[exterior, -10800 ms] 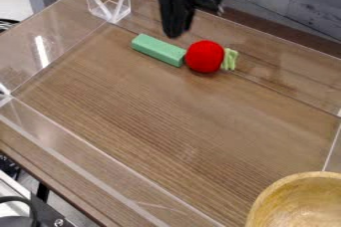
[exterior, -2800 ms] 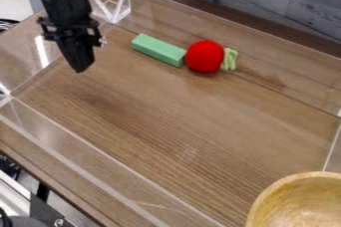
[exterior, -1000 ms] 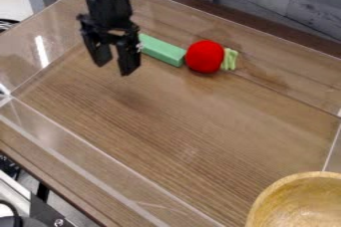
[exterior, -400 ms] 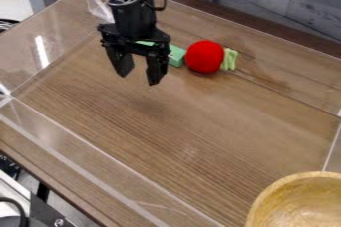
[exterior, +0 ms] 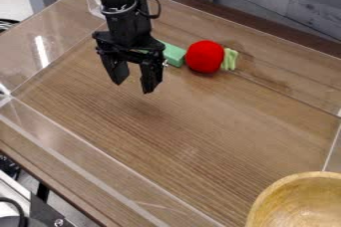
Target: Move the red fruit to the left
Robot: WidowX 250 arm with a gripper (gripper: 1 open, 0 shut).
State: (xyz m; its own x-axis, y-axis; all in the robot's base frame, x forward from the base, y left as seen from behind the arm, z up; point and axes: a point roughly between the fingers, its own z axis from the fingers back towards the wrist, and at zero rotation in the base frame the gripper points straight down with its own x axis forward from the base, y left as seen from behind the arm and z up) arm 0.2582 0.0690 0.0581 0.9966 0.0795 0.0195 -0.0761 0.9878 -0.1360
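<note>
Overhead-oblique view of a wooden tabletop (exterior: 200, 131) enclosed by a clear acrylic wall (exterior: 54, 27). The gripper (exterior: 134, 75) points straight down with its jaws spread wide and nothing between them, the fingertips hanging just above the wood. The red fruit (exterior: 202, 57) rests on the table at the far side, to the right of the gripper and apart from it; its pale green leafy bit faces right. A flat green block (exterior: 173, 55) lies just left of the fruit, apparently touching it, partly hidden behind the arm. Because this block occupies the fruit's left side, a leftward move probably calls for lifting the fruit rather than sliding it. The released jaws suit an approach from above; the fruit is not yet grasped. A wooden bowl (exterior: 300, 203) sits at the near right corner.
</note>
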